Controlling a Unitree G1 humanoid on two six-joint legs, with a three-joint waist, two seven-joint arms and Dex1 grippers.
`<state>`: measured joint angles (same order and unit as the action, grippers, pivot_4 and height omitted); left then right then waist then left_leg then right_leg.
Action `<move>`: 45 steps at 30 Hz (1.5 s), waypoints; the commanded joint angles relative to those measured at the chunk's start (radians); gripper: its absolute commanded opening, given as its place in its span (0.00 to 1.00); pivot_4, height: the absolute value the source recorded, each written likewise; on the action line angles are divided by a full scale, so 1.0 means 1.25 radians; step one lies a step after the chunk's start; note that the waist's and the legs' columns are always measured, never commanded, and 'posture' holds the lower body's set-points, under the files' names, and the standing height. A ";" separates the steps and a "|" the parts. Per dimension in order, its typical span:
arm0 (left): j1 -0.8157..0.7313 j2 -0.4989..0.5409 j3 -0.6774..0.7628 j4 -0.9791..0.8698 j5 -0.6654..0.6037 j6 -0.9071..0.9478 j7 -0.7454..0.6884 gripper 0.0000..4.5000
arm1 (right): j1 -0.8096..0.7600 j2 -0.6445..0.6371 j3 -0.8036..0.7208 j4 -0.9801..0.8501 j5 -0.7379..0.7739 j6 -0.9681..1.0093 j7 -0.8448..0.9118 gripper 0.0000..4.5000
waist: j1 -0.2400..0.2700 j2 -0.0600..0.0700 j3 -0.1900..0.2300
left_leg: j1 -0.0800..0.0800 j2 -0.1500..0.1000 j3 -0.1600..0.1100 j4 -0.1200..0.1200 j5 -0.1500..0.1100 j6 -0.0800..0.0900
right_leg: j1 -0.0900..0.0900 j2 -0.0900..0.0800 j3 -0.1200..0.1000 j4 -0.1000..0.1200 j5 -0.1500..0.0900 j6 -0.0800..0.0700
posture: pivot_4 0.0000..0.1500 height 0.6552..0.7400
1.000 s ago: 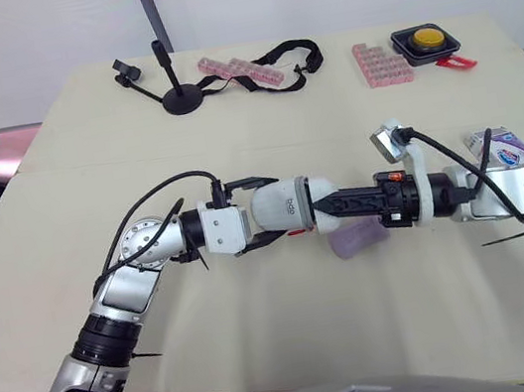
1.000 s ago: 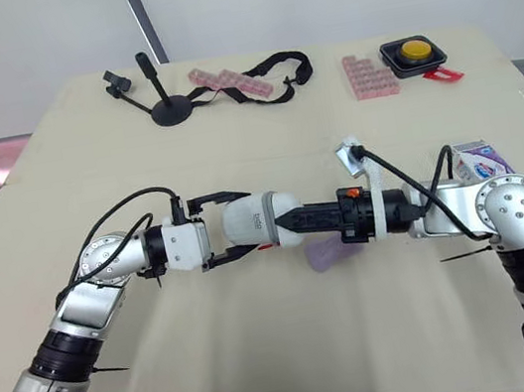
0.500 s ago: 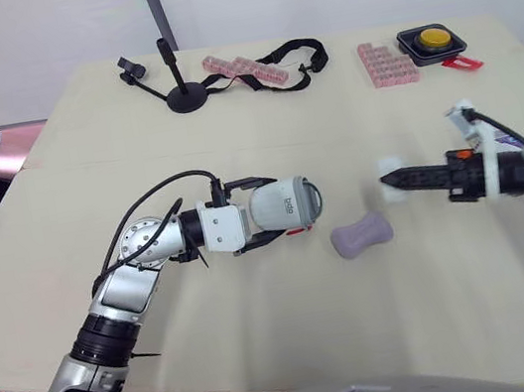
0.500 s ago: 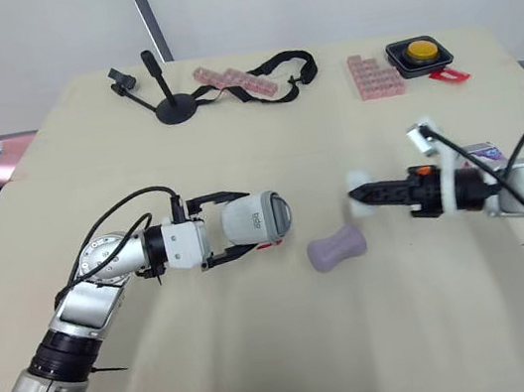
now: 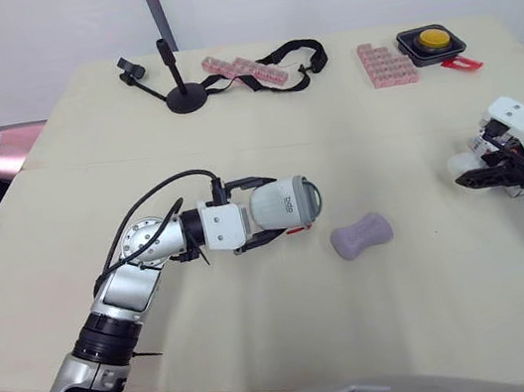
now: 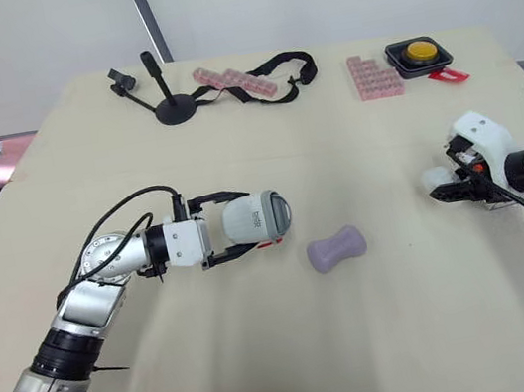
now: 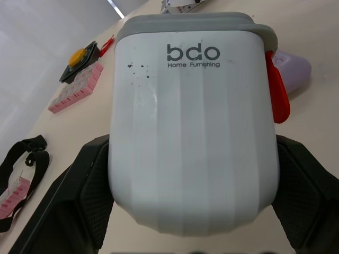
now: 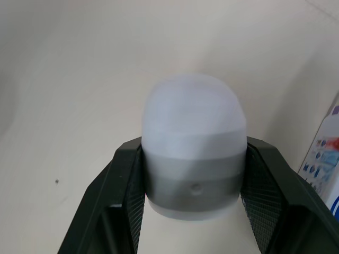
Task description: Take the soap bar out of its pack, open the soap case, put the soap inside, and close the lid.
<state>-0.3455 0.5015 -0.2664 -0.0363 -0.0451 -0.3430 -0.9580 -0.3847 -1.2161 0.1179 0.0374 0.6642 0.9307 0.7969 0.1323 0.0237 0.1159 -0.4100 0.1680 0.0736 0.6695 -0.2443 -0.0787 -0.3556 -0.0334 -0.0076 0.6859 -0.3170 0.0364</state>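
Ribbed white soap case [image 7: 193,137] gripped by left hand [image 5: 258,211]; domed lid [image 8: 195,127] clasped by right hand [image 8: 194,177]; waisted lilac soap bar [image 5: 361,235] between.

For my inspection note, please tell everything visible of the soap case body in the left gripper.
The soap case body is white, plastic-looking, faintly ribbed, with a grey rim, a red tab on one side and the print "bdo Home Furnishing". It is held on its side between the left gripper's black fingers, mouth toward the purple soap bar, apart from it. Its lid is off, in the right gripper.
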 commanded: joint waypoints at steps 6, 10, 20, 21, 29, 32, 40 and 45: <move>0.005 0.006 0.007 -0.029 -0.006 0.002 0.010 0.77 | -0.046 0.052 0.017 0.040 -0.122 -0.032 0.062 0.45 | 0.002 0.000 0.000 | 0.001 0.001 0.000 0.002 0.000 0.000 | 0.000 0.000 0.001 0.000 0.000 0.000 | 1.00 0.93; 0.008 0.008 0.008 -0.034 -0.006 0.006 0.011 0.77 | -0.060 0.079 0.020 0.072 -0.169 -0.052 0.080 0.45 | 0.001 0.000 0.000 | 0.000 0.001 0.000 0.003 0.000 0.000 | 0.000 0.001 0.002 0.001 0.000 0.000 | 1.00 0.93; 0.009 0.011 0.008 -0.042 -0.007 0.019 0.009 0.77 | -0.053 0.130 -0.006 0.094 -0.220 -0.073 0.110 0.67 | -0.003 0.000 0.000 | 0.001 0.003 0.000 0.004 0.000 0.000 | 0.000 0.002 0.003 0.002 0.000 0.000 | 1.00 0.93; 0.009 0.010 0.008 -0.043 -0.008 0.020 0.008 0.77 | -0.052 0.132 -0.009 0.095 -0.223 -0.076 0.111 0.72 | -0.003 0.000 0.000 | 0.001 0.003 0.000 0.004 0.000 0.000 | 0.000 0.002 0.004 0.002 0.000 0.000 | 1.00 0.93; 0.008 0.010 0.007 -0.041 -0.011 0.024 0.005 0.77 | -0.032 0.135 -0.054 0.093 -0.232 -0.112 0.117 0.99 | -0.002 0.000 0.000 | 0.001 0.003 0.001 0.005 0.000 0.000 | 0.000 0.002 0.005 0.002 0.000 0.000 | 1.00 0.93; 0.007 0.000 0.016 -0.045 -0.038 0.063 0.008 0.77 | -0.022 0.143 -0.106 0.088 -0.216 -0.151 0.128 0.99 | -0.002 0.000 0.000 | 0.001 0.003 0.001 0.005 0.000 0.000 | 0.000 0.002 0.005 0.002 0.000 0.000 | 1.00 0.93; -0.005 0.019 0.040 -0.079 -0.158 0.261 -0.042 0.77 | 0.109 0.222 -0.352 0.052 -0.080 -0.419 0.304 0.99 | 0.002 0.000 0.000 | 0.000 0.004 0.002 0.005 0.000 0.000 | 0.000 0.001 0.007 0.002 0.000 0.000 | 1.00 0.93; -0.019 0.075 0.024 -0.087 -0.162 0.404 -0.077 0.77 | 0.296 0.307 -0.433 -0.070 -0.023 -0.572 0.449 0.99 | 0.001 0.000 0.000 | 0.000 0.006 0.004 0.005 0.000 0.001 | -0.001 0.001 0.006 0.002 0.000 -0.001 | 1.00 0.93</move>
<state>-0.3528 0.5710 -0.2481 -0.1125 -0.2388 0.1138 -1.0330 -0.0644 -0.8497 -0.3793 0.0246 0.6042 0.3062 1.2800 0.1340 0.0243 0.1154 -0.4104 0.1769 0.0791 0.6760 -0.2447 -0.0775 -0.3572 -0.0315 0.0001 0.6886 -0.3174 0.0356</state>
